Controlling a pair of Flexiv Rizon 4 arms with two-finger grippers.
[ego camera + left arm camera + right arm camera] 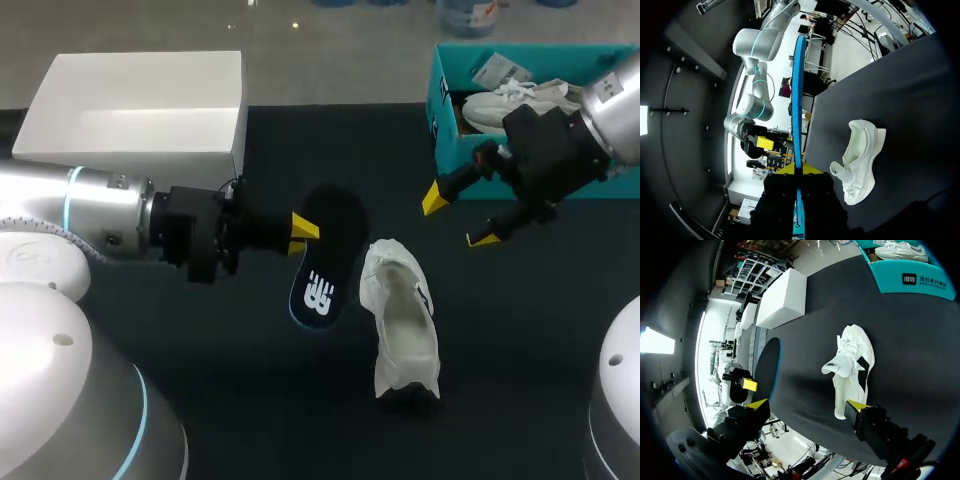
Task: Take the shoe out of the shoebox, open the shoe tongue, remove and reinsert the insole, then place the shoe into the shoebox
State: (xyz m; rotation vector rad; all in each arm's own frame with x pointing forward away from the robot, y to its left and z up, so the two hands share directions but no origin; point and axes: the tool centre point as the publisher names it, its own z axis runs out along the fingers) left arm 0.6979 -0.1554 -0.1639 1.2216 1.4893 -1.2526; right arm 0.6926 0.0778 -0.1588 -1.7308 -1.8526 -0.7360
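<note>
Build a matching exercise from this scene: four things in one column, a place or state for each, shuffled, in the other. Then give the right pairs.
Things
1. insole
2. shoe outside the box
3. right hand
4. teal shoebox

Place or state
a. open, holding nothing
b. gripped by the left hand
c. lying on the black table
d. has a second white shoe inside

Pairs: 1-b, 2-c, 3-a, 4-d

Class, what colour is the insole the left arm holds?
The insole is black with a white mark and blue edge; head view shows it best.
</note>
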